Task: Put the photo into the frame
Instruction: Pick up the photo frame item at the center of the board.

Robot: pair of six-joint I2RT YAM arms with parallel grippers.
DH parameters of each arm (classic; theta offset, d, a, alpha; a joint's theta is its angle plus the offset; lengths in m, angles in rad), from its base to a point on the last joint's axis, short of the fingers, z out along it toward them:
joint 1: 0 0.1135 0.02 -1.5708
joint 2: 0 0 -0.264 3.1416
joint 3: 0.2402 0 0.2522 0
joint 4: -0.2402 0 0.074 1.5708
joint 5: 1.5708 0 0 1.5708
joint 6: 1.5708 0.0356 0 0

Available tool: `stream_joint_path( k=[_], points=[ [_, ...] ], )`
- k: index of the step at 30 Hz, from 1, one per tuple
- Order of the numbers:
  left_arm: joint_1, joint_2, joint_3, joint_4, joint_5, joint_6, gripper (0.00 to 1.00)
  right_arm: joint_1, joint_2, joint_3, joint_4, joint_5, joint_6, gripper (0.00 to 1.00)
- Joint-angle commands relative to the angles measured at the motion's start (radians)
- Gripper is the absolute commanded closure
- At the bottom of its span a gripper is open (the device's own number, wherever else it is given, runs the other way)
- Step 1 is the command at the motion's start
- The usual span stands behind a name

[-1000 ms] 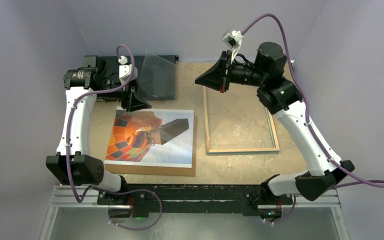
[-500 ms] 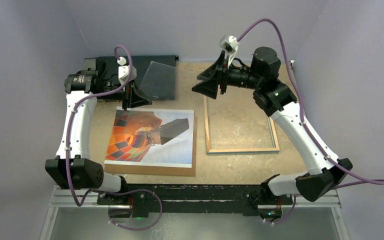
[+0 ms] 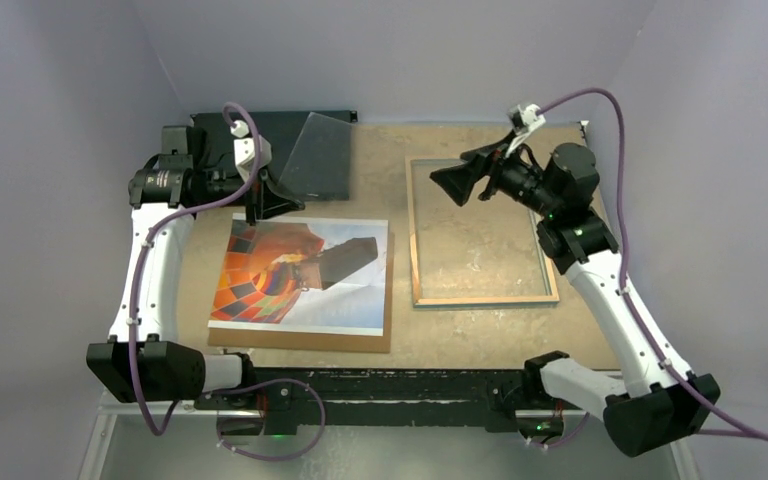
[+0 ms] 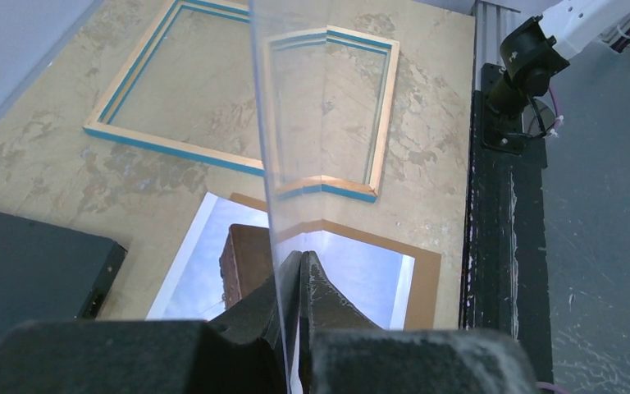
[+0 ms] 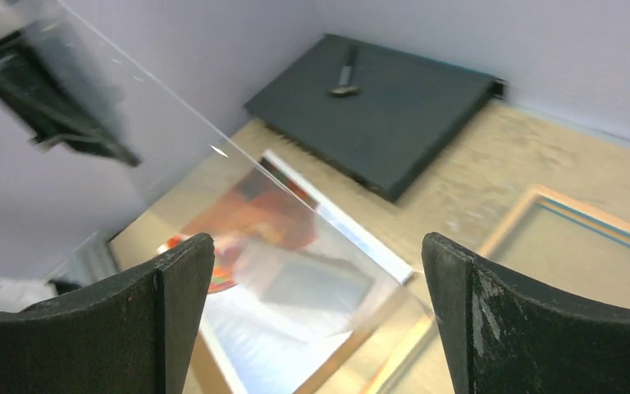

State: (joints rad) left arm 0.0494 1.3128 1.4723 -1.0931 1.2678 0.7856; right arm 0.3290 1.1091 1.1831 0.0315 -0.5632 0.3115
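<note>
Left arm: the forearm runs along the left edge of the tan table (image 3: pixel 390 190), wrist turned inward. The left gripper (image 4: pixel 298 275) is clamped on the lower edge of a clear rigid sheet (image 3: pixel 317 155), held raised beside the flat black box (image 3: pixel 250 128).

Right arm: elbow at the near right corner, wrist pointing left. The right gripper (image 5: pixel 318 316) is spread wide, holding nothing, above the far left part of the thin rectangular light-wood frame (image 3: pixel 485 298).

The hot-air balloon paper photo (image 3: pixel 290 285) lies flat on a brown fibreboard panel (image 3: pixel 300 340), left of the frame and apart from it.
</note>
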Motion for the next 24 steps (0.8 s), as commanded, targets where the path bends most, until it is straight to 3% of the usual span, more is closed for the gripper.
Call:
stream_joint_path(
  k=[1, 6, 10, 17, 24],
  points=[
    [0.0, -0.022, -0.017, 0.036, 0.027, -0.022, 1.0, -0.111, -0.063, -0.107, 0.136, 0.101, 0.089, 0.01],
    [-0.001, -0.027, -0.018, 0.034, 0.028, -0.019, 1.0, -0.234, -0.152, -0.222, 0.32, -0.019, 0.159, 0.01],
    [0.0, -0.03, -0.014, 0.033, 0.03, -0.02, 1.0, -0.256, -0.194, -0.37, 0.512, -0.184, 0.23, 0.01],
    [0.0, -0.021, -0.008, 0.078, 0.05, -0.083, 1.0, -0.247, -0.081, -0.61, 0.933, -0.291, 0.472, 0.01],
    [0.0, -0.027, -0.008, 0.084, 0.047, -0.092, 1.0, -0.111, 0.024, -0.702, 1.125, -0.225, 0.43, 0.01]
  ],
)
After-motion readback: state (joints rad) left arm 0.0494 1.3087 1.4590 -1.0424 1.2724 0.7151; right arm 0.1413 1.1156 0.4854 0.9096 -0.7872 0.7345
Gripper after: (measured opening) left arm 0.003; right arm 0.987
